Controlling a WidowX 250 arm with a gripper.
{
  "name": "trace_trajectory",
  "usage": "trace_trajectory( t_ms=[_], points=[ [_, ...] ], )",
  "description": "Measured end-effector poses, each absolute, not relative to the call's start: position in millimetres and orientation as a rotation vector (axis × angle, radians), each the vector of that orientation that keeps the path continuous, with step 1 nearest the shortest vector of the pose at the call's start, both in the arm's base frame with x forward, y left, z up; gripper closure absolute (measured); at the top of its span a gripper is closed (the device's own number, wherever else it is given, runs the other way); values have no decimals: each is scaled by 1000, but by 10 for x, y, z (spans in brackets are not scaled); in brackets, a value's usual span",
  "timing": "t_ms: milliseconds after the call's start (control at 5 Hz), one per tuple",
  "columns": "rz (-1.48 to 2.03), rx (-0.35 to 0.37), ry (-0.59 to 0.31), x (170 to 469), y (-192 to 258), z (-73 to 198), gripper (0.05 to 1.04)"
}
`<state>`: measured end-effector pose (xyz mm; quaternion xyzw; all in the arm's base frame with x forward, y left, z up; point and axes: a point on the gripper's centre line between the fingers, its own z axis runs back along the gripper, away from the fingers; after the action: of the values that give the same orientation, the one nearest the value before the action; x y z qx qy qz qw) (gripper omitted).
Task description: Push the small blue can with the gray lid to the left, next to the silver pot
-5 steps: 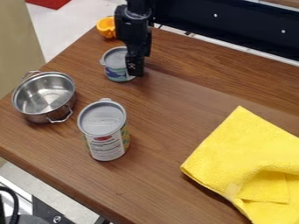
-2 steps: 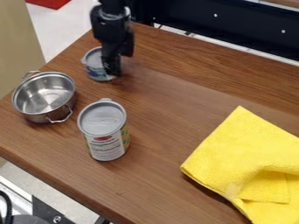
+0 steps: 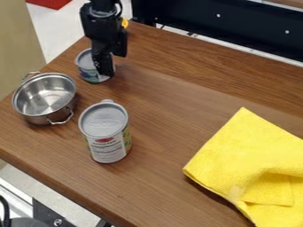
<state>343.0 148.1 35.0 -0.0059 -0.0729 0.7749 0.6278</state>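
Right at the gripper (image 3: 106, 71): small can (image 3: 87, 62), partly hidden. Gripper opening and hold: cannot tell. Camera-side of gripper: pot (image 3: 44, 119), tall can (image 3: 109, 148); cloth (image 3: 251, 155) well apart.

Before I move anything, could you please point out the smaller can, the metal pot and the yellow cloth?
Smaller can (image 3: 86, 60), camera view: its gray lid.
Metal pot (image 3: 47, 95), camera view: its bare inner floor.
Yellow cloth (image 3: 251, 155), camera view: its upper surface.

The gripper (image 3: 107, 72) is against a small can (image 3: 88, 71), near a 2-handled steel pot (image 3: 36, 119).
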Motion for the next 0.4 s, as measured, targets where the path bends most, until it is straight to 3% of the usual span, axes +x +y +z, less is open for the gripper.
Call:
trace_trajectory(
  t_ms=[400],
  points=[
    [1556, -63, -175, 3531, 935, 432, 87]
  ],
)
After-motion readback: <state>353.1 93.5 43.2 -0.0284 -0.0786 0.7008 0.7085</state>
